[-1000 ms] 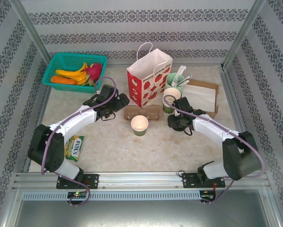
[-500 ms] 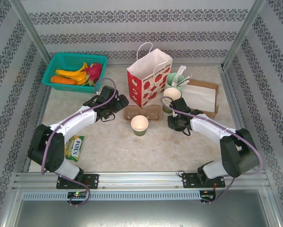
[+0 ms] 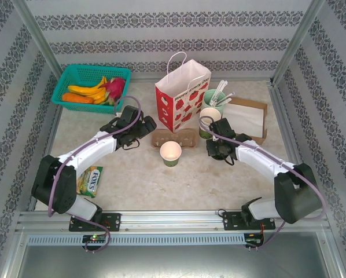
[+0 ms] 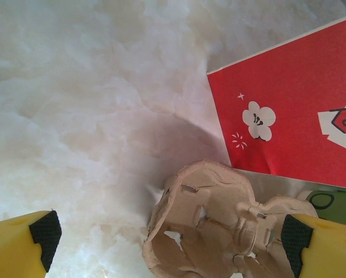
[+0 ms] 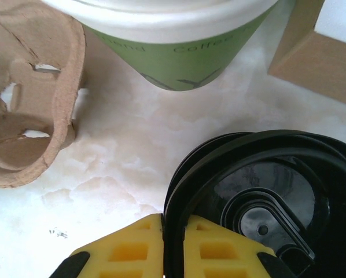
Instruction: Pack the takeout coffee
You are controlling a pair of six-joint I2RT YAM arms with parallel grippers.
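my right jaws are clenched on the rim of the black lid (image 5: 265,197), just beside the stacked green cups (image 5: 173,46). my left jaws stand released over the cardboard cup tray (image 4: 213,231) by the red bag (image 4: 294,110). the lidless green cup (image 3: 170,154) stands on the surface (image 4: 74,87) near the tray.

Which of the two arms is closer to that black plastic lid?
Right. The right gripper pinches the rim of the black lid between its fingers. The left gripper hangs open well off to its left, beyond the cardboard cup carrier.
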